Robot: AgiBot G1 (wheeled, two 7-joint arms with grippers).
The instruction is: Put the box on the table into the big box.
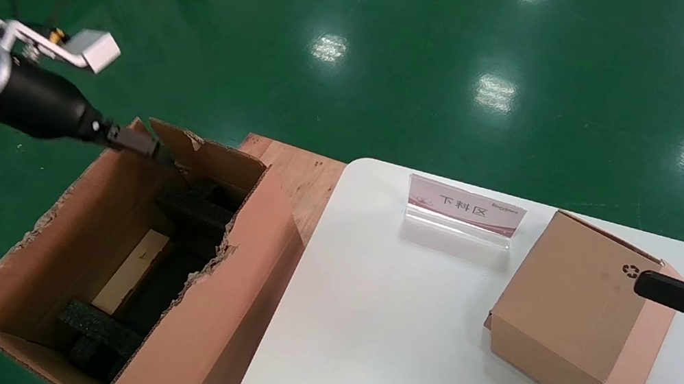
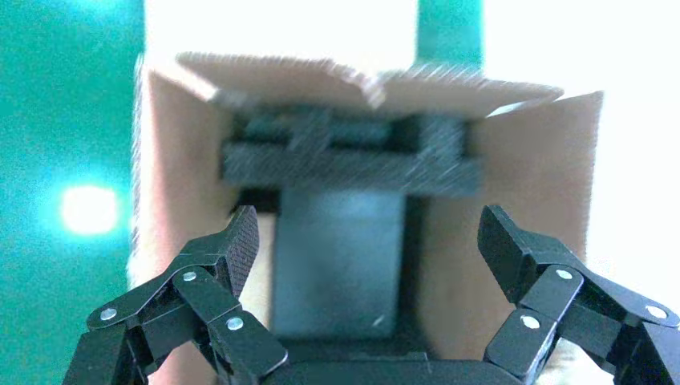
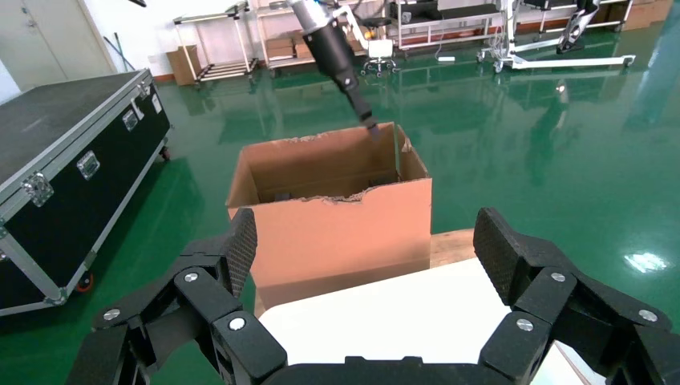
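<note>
The big box (image 1: 204,308) stands on a wooden surface left of the white table (image 1: 373,336), with a ragged rim and black foam blocks (image 1: 97,328) inside. A small plain tan box (image 1: 130,271) lies flat inside it between the foam blocks. My left gripper (image 1: 145,145) hangs open and empty over the far end of the big box (image 2: 545,200), looking down into it (image 2: 370,237). My right gripper (image 1: 615,359) is open and empty at the table's right side, its fingers near a cardboard box with a recycling symbol (image 1: 566,306). It faces the big box (image 3: 337,233) in the right wrist view (image 3: 365,241).
A clear sign stand with a pink label (image 1: 466,206) stands at the table's back. The wooden surface (image 1: 299,178) lies under the big box's far end. A black flight case (image 3: 64,160) stands on the green floor left of the carton in the right wrist view.
</note>
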